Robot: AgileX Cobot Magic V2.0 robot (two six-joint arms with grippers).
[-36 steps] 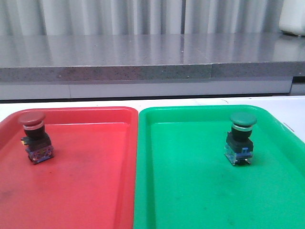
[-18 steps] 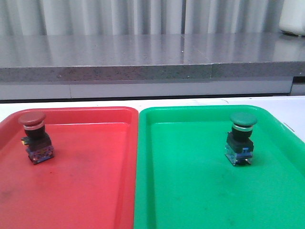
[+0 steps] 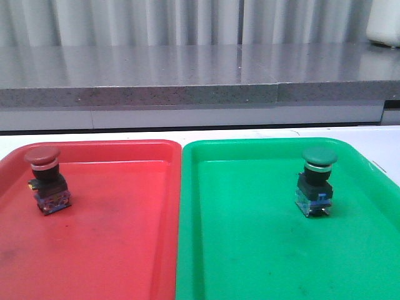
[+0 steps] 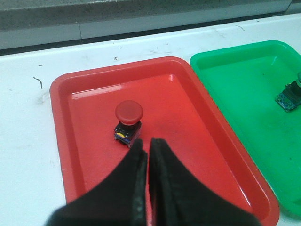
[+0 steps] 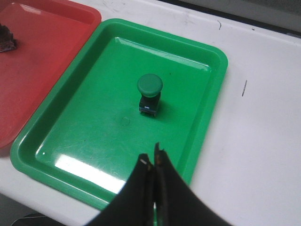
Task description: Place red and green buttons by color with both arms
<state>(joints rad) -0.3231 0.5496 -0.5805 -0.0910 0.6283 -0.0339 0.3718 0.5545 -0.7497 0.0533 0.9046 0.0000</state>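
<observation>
- Red button (image 4: 128, 117) stands upright in red tray (image 4: 188, 122), just ahead of left hand (image 4: 148, 150) (pressed together, empty).
- Green button (image 5: 149, 94) in green tray (image 5: 197, 117), ahead of right hand (image 5: 151, 165), also closed, empty.

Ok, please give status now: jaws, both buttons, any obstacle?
Left gripper shut, empty. Right gripper shut, empty. Dark red mushroom-head push-button upright in red plastic tray; green mushroom-head push-button upright in green plastic tray. No obstacle visible.

Red tray (image 3: 125, 250) touching green tray (image 3: 250, 262) on white table (image 5: 254, 141); grey ledge (image 3: 187, 87) behind.
</observation>
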